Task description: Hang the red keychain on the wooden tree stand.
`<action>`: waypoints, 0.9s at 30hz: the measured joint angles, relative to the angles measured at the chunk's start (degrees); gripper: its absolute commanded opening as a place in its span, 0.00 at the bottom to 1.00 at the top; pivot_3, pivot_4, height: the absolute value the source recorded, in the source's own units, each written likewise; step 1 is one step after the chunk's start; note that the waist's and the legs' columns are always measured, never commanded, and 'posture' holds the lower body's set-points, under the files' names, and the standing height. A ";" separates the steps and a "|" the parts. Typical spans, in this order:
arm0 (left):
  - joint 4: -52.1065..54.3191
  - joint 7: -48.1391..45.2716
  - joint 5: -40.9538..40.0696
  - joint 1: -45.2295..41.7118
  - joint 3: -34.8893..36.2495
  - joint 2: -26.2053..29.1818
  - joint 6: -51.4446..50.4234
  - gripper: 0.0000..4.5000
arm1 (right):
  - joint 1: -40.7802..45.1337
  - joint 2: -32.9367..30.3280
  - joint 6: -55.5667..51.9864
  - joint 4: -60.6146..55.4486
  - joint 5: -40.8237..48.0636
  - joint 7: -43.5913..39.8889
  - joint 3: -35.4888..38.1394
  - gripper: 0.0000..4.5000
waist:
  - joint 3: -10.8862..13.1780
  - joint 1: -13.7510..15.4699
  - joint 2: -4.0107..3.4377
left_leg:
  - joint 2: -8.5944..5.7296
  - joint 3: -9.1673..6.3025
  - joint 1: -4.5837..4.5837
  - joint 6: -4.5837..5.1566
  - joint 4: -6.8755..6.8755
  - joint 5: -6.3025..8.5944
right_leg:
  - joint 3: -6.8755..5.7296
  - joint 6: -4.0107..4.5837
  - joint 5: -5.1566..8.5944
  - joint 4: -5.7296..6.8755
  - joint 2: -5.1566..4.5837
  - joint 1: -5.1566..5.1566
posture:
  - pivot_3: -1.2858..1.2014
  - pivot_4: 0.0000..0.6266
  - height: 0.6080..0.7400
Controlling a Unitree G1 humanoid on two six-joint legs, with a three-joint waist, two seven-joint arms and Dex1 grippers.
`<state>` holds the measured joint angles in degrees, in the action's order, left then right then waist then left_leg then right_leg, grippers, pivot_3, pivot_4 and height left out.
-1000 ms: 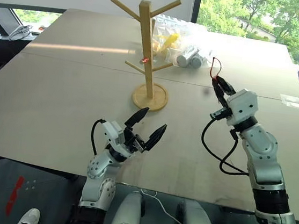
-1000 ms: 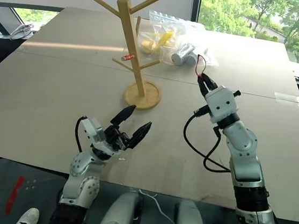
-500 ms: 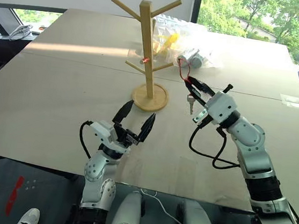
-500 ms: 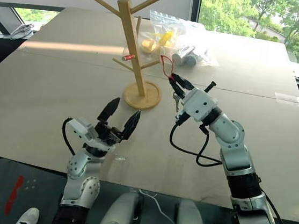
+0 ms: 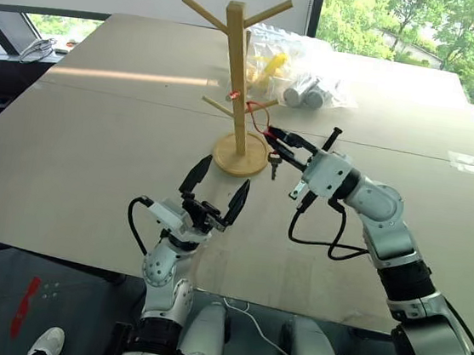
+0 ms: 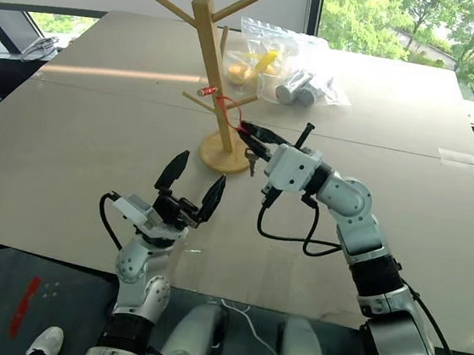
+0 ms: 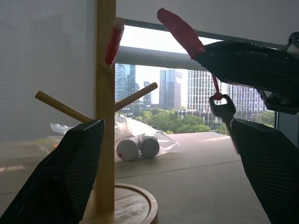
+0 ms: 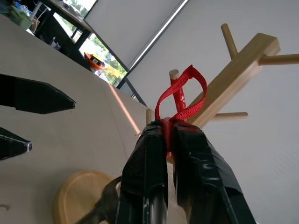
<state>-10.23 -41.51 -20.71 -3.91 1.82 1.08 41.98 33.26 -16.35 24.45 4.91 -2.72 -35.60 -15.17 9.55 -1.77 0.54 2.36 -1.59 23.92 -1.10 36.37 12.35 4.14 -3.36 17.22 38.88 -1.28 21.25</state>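
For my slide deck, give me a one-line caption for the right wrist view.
Right gripper shut on the red keychain, its loop raised beside a peg of the wooden tree stand.

Bare table (image 5: 94,153) around wooden tree stand (image 5: 236,75); plastic bags (image 5: 305,65) behind.

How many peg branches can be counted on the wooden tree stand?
6 on the wooden tree stand: two slanting up near the top, one each side, two lower down, one each side, a red-wrapped one at the front and one behind the post. More may be hidden behind the post.
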 measured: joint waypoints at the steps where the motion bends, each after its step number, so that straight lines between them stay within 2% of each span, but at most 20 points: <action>1: -0.16 0.00 -0.03 -0.12 -0.02 0.02 0.12 1.00 | 0.60 0.50 0.30 0.67 -0.39 0.03 -0.27 0.02 | 0.00 0.05 0.00 | 0.00 -0.01 0.00 0.00 0.00 0.00 | 0.00 0.00 0.00 0.01 0.00 0.00 | 0.52 0.24 1.00; 14: -0.26 0.47 -1.01 -0.19 -0.21 0.48 -0.39 1.00 | 7.52 5.88 3.71 10.21 -3.50 2.01 -1.97 0.02 | -0.01 0.18 -0.02 | 0.00 -0.04 -0.02 0.00 0.01 0.00 | -0.04 0.01 0.00 0.03 0.00 -0.01 | 0.52 0.24 1.00; 27: -0.03 1.63 -0.83 -0.06 -0.30 0.25 -1.01 1.00 | 11.68 7.07 6.71 20.82 -3.86 4.12 -1.74 0.02 | -0.01 0.17 -0.02 | 0.00 -0.04 -0.02 0.00 0.01 0.00 | -0.04 0.01 0.00 0.03 0.00 -0.01 | 0.52 0.24 1.00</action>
<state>-10.26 -39.88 -21.54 -3.97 1.53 1.33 40.97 44.94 -9.28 31.16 25.74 -6.58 -31.48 -16.90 9.54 -1.59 0.52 2.36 -1.62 23.90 -1.10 36.38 12.35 4.10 -3.34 17.21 38.91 -1.28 21.25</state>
